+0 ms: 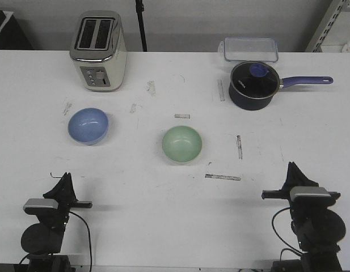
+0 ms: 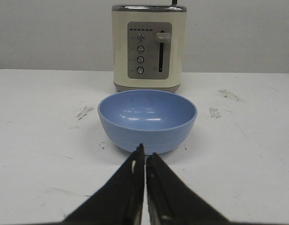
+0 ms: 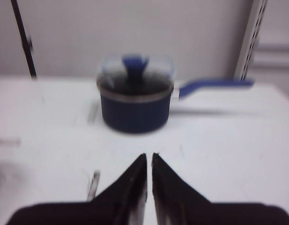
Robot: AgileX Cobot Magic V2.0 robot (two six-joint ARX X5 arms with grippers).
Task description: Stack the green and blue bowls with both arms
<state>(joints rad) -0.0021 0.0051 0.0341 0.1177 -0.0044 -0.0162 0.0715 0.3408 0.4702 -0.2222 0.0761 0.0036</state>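
Upright, mouths up, our glossy blue bowl point(image 1: 88, 125) and green bowl point(image 1: 182, 144) sit apart on the tabletop point(image 1: 163, 192); left tool point(image 2: 144, 151) and right tool point(image 3: 149, 158) clenched, empty.

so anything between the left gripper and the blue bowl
Nothing: bare table between the left gripper and blue bowl, shown in the left wrist view.

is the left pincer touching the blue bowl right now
Apart. The front view shows the left pincer well short of the blue bowl, with bare table between them; its jaws are closed on nothing.
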